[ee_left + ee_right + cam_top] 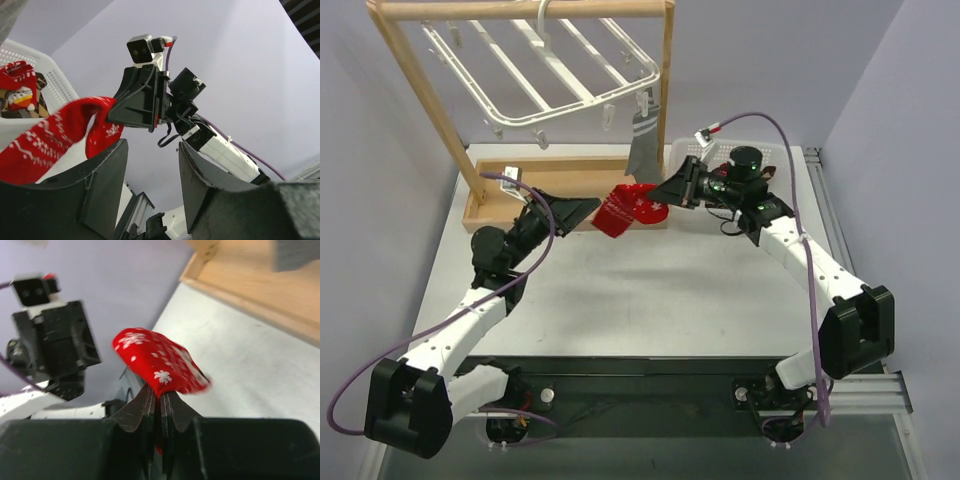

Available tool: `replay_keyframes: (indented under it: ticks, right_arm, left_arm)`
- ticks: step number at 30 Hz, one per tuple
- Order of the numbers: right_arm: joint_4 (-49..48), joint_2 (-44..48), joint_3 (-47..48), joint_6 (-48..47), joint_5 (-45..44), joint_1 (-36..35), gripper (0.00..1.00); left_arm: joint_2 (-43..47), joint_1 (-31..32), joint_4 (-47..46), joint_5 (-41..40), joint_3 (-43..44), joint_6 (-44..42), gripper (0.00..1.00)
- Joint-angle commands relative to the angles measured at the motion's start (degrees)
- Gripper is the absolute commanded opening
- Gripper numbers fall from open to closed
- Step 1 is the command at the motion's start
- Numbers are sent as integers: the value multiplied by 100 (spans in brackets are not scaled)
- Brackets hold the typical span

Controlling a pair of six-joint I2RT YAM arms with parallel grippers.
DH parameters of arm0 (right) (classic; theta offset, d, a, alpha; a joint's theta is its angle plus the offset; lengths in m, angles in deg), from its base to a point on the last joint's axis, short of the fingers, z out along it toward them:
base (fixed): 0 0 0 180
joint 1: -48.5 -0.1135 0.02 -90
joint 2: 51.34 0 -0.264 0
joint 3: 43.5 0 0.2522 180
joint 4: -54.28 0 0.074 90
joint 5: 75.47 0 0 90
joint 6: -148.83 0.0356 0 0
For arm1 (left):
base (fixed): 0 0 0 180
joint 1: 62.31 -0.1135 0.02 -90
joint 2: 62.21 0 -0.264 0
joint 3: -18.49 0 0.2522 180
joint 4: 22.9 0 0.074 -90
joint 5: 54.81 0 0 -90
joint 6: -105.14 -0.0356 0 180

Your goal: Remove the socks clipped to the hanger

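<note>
The white hanger [560, 70] hangs tilted from the wooden rack. One grey sock [644, 143] still dangles from a clip at its right corner; its edge shows in the right wrist view [296, 253]. My right gripper [662, 192] [161, 392] is shut on a red sock [628, 209] [156, 365] with white snowflakes and holds it above the table. In the left wrist view the red sock [45, 140] hangs from the right gripper's jaws. My left gripper [592, 207] [150, 150] is open and empty, just left of the red sock.
The wooden rack [430, 110] stands on a wooden base tray [490, 200] [250, 290] at the back. A white basket [692, 150] [52, 82] behind the right arm holds a red sock and an argyle sock [20, 92].
</note>
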Motion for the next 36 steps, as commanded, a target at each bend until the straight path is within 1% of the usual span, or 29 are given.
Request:
replay_keyframes:
  ticks: [1, 2, 3, 4, 6, 7, 8, 10, 11, 13, 14, 16, 18, 19, 21, 22, 23, 24, 25, 26, 27, 28, 30, 31, 32, 34, 35, 36]
  right_arm:
    - [869, 245, 285, -608, -438, 751, 0]
    - [1209, 192, 460, -792, -508, 883, 0]
    - [1396, 96, 583, -881, -578, 1189, 0]
    - [1519, 77, 663, -986, -779, 1305, 0]
    - [1818, 25, 865, -1327, -1078, 1560, 0]
    - [1932, -19, 979, -1460, -1462, 1622, 0]
    - [2325, -80, 1137, -1592, -1675, 1675, 0]
    - [2635, -326, 1637, -2005, -2158, 1746, 0]
    - [2906, -440, 1822, -2076, -2674, 1755, 0]
    - [3110, -844, 2358, -2217, -3038, 1825, 2]
    - [3364, -1002, 2543, -2217, -3466, 1843, 8]
    - [3602, -1503, 3060, -2235, -3750, 1913, 13]
    - [3875, -2029, 3387, -2226, -4102, 1957, 28]
    - [3963, -2206, 3693, -2235, -4164, 1992, 32]
    - [4288, -2723, 4011, -2349, -4435, 2053, 45]
    - [4411, -2892, 4369, -2393, -4489, 2071, 52]
    - [4682, -3050, 4521, -2472, -4516, 2089, 63]
    - [4798, -3252, 4670, -2516, -4516, 2080, 68]
    - [4868, -3306, 4732, -2568, -4447, 2089, 71]
    - [4895, -3307, 4690, -2604, -4341, 2080, 78]
    - [4878, -3254, 4654, -2648, -4210, 2054, 79]
    - [4869, -3219, 4628, -2683, -3895, 2028, 80]
    - [4694, -3053, 4479, -2814, -3551, 1949, 85]
    - [4615, -2965, 4417, -2867, -3401, 1800, 87]
    - [4484, -2894, 4373, -2929, -3330, 1729, 92]
    - [4369, -2718, 4285, -3078, -3164, 1519, 95]
    - [4272, -2683, 4259, -3087, -2875, 1483, 98]
    - [4211, -2622, 4224, -3105, -2707, 1439, 98]
  left_arm:
    - [208, -112, 20, -82, -6, -243, 62]
    - [208, -112, 81, -55, -6, -269, 64]
    - [199, -121, 108, -47, -15, -278, 66]
    - [199, -130, 117, -38, -24, -296, 67]
    - [208, -130, 170, -20, -24, -331, 67]
    - [208, -130, 187, -11, -24, -348, 67]
    - [208, -130, 222, 24, -15, -383, 67]
    - [217, -130, 284, 50, 11, -419, 67]
    - [217, -130, 362, 76, 29, -445, 67]
    - [234, -130, 451, 85, 46, -472, 66]
    - [252, -130, 468, 103, 38, -472, 66]
    - [269, -130, 477, 120, 29, -463, 66]
    - [304, -130, 504, 129, 29, -472, 65]
    - [313, -139, 539, 138, 29, -472, 65]
    - [348, -139, 583, 147, 55, -489, 65]
    - [366, -139, 644, 147, 99, -498, 65]
    - [366, -148, 688, 173, 134, -559, 65]
    - [366, -139, 732, 182, 161, -594, 65]
    - [375, -148, 845, 191, 196, -630, 65]
    - [375, -148, 907, 208, 248, -734, 65]
    - [375, -139, 960, 200, 266, -788, 65]
    - [375, -139, 1022, 208, 284, -832, 65]
    - [322, -139, 1049, 243, 301, -955, 65]
    - [313, -130, 1049, 244, 310, -999, 65]
    - [279, -130, 1066, 278, 319, -1103, 65]
    - [217, -69, 1058, 270, 363, -1279, 65]
    - [147, -25, 1084, 122, 372, -1628, 66]
    - [94, 62, 1145, -53, 380, -1902, 66]
